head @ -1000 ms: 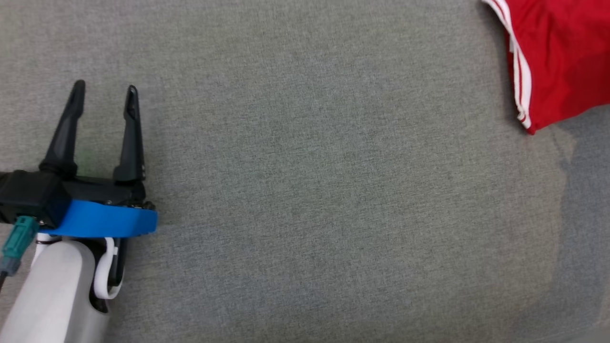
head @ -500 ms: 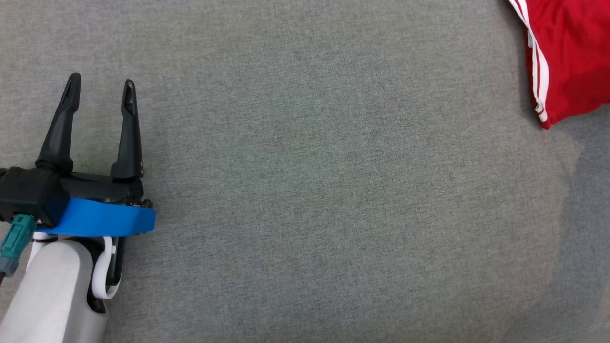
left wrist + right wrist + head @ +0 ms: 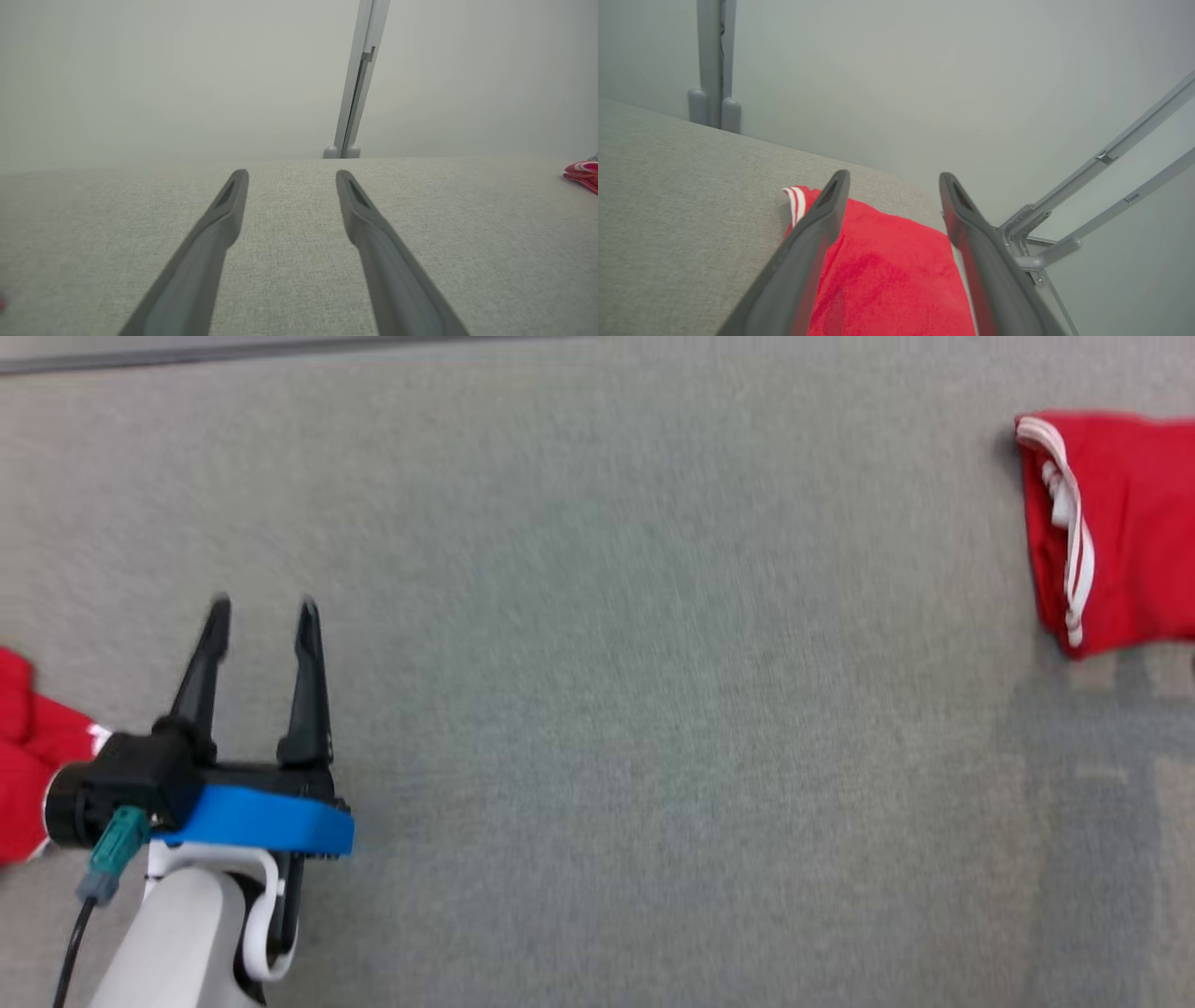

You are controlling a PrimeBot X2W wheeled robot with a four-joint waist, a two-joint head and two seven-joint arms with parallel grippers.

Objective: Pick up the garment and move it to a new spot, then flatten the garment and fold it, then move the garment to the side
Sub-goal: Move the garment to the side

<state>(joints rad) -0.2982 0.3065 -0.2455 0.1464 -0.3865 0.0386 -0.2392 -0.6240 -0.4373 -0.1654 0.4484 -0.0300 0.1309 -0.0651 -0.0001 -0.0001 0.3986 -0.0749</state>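
The garment (image 3: 1130,523) is red with white stripes and lies folded on the grey fabric table (image 3: 607,663), at the right edge of the head view. In the right wrist view my right gripper (image 3: 893,176) hangs open just above the garment (image 3: 887,261), with nothing between its fingers. My left gripper (image 3: 263,609) stands open and empty at the lower left, far from the garment. In the left wrist view my left gripper (image 3: 292,175) shows bare table between its fingers, and the garment (image 3: 584,170) is a red sliver at the far right.
Another red cloth (image 3: 23,756) lies at the left edge, beside my left wrist. The table's far edge (image 3: 280,350) runs along the top. Grey metal frame bars (image 3: 1111,186) stand just past the table corner near the garment, and a post (image 3: 357,93) rises behind the table.
The head view has shifted, bringing the table's far edge and the red cloth at the left into the picture. The garment's striped edge now looks bunched. My left gripper stays open.
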